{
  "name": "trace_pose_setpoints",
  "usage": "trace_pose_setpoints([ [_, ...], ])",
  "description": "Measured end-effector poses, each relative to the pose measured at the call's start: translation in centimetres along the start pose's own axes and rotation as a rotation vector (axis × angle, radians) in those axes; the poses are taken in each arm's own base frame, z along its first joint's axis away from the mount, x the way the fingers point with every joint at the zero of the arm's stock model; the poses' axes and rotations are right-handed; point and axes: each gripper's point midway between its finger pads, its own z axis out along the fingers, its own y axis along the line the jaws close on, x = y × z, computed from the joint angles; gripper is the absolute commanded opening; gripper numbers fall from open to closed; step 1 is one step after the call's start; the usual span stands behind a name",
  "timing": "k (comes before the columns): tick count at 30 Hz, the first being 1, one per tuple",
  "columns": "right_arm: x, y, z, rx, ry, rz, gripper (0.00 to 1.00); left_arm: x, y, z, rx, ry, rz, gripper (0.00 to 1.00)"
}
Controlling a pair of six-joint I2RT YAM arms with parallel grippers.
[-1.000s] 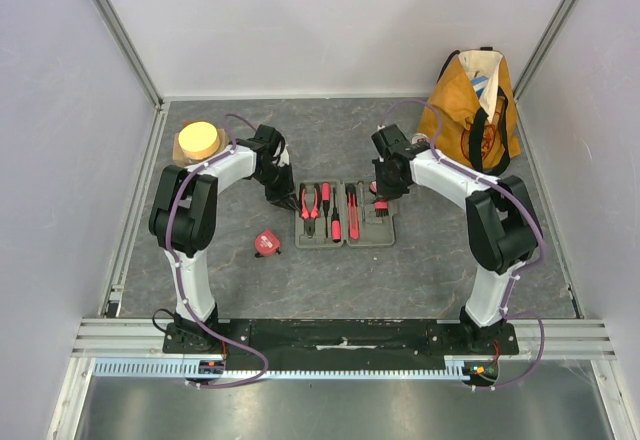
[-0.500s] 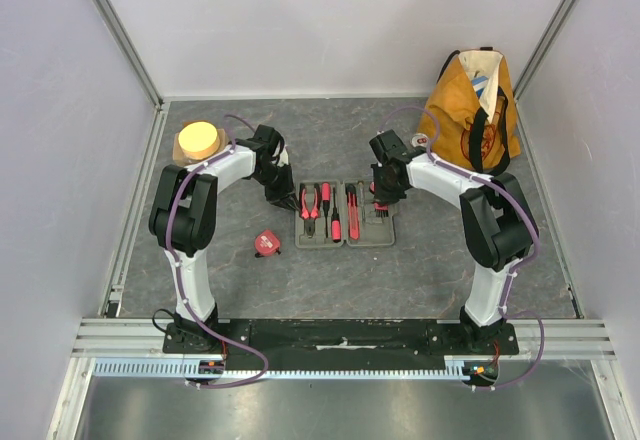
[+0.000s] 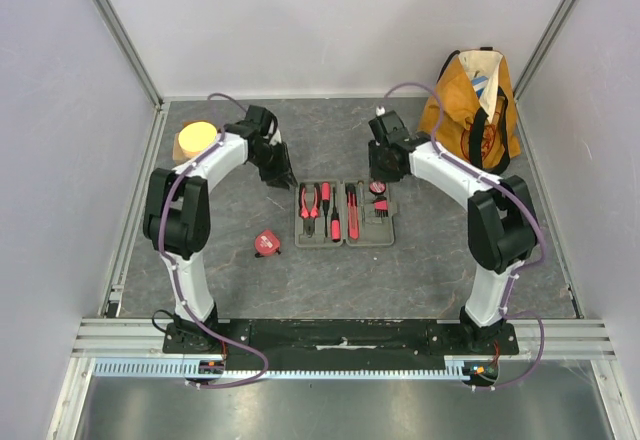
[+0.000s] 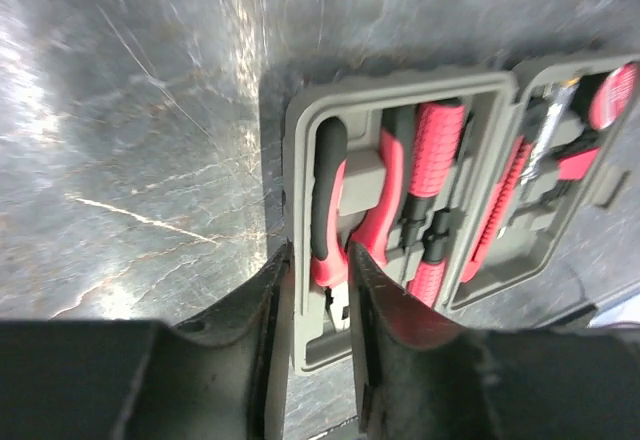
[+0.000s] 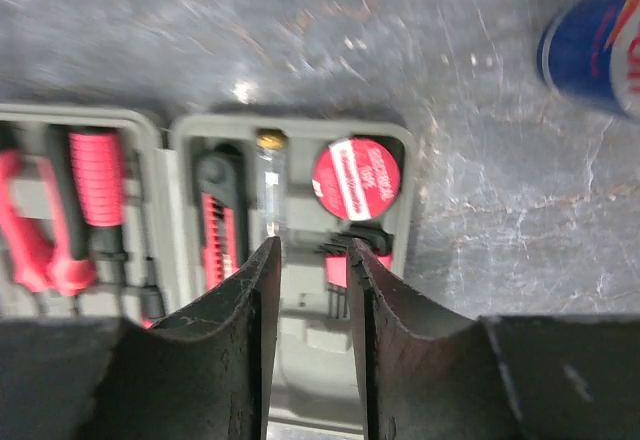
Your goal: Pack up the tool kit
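The tool kit [image 3: 320,239] lies open and flat in the middle of the table [image 3: 430,270], between the two arms, hinge running front to back. A moment ago both arms were down on its far corners. Now both have drawn back toward the far side, and a round red disc [image 3: 378,188], which the right arm covered before, shows seated in the far corner of the right half. That suggests another piece has just gone in. The left gripper [image 4: 318,260] hangs just off the far-left corner of the case with its fingers released, a narrow gap between them and nothing in it. The right gripper [image 5: 313,250] is likewise parted and empty, above the right half. By count there is one case with two halves. The left half holds one pair of pliers [image 3: 310,203] and what look like two red-handled drivers [image 3: 325,200]. The right half holds one cutter [image 3: 353,206], the one disc, and a row of dark bits too small to count. One red tape measure [image 3: 266,243] sits loose on the table near the case's left, so packing looks unfinished and the lid remains to be closed. Farther out are one orange tote bag [image 3: 465,110], one yellow disc [image 3: 198,139] and one blue can [image 5: 592,48].
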Motion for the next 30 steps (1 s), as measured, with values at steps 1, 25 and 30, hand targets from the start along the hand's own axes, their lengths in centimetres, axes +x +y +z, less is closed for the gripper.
trace_pose_setpoints([
  [1, -1.0, 0.5, -0.6, -0.014, -0.03, -0.005, 0.41, -0.9, -0.2, -0.8, -0.005, -0.036, 0.004, 0.4],
  [25, 16.8, 25.7, -5.5, -0.655, 0.071, -0.695, 0.23, 7.0, 10.7, -2.3, -0.197, 0.004, -0.306, 0.15],
  [30, 19.1, 25.5, -2.8, -0.612, 0.122, -0.652, 0.23, 8.3, 10.9, -1.2, -0.182, 0.018, -0.362, 0.13],
])
